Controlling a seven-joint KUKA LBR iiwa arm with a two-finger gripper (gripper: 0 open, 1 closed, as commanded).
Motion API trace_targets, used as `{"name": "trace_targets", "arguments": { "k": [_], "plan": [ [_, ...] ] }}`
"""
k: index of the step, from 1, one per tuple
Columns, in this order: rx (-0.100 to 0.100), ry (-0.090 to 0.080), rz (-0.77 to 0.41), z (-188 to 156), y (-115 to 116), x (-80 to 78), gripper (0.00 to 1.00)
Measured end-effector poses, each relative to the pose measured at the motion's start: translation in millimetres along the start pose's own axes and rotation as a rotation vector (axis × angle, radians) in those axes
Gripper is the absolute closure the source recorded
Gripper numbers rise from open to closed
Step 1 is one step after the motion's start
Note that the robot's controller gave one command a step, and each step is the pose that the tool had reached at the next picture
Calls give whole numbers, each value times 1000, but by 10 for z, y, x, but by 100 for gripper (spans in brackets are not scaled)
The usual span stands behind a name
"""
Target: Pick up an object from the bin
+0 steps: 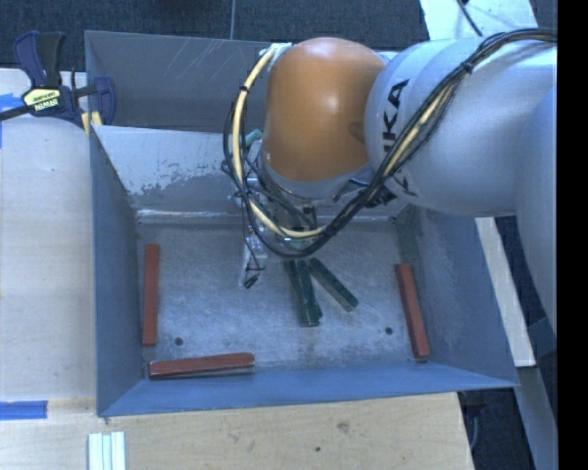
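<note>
The gripper (pixel 327 310) stood released, one metal finger showing and the rest hidden. Its tip was low over the bare floor a little left of the bin's middle; whether it touched the floor I could not tell. Above it the orange cover (pixel 318 106) and the looped cables (pixel 247 179) of the wrist hid the gripper's body, and the grey arm (pixel 470 125) ran off to the right.

Three reddish-brown bars lay flat on the floor, each along the foot of a wall. Two dark green bars in the middle were nearest to the fingers. The left bar (pixel 151 294) lay along the left wall, and the near bar (pixel 201 365) along the near wall towards the left corner. The three reddish-brown bars were well apart from one another.

As I judged it, the pick was not yet made: no bar was between the fingers and none was off the floor. Everything remained to be done, namely bringing the fingers round one bar, closing on it and lifting it. A dark green bar looked the handiest choice.

The bin (pixel 113 262) was grey metal with sloping walls, its floor scuffed and speckled pale and its far wall scratched. The two dark green bars lay in the middle. Each reddish-brown bar sat close against a slope, which would probably leave little room for a finger on the wall side.
</note>
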State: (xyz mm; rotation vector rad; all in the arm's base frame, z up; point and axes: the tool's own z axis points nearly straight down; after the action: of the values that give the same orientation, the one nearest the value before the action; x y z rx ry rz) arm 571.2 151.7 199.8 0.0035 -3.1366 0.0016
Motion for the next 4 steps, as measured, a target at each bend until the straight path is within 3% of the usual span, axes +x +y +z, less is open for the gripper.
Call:
{"name": "trace_targets", "arguments": {
  "k": [1,2,3,4],
  "plan": [
    [2,-1,48,165,-643,586,0],
    [2,-4,-173,645,-1449,275,0],
    [0,-8,-152,1334,-1707,-166,0],
    [-1,-12,-152,1287,-1691,-171,100]
  ]
}}
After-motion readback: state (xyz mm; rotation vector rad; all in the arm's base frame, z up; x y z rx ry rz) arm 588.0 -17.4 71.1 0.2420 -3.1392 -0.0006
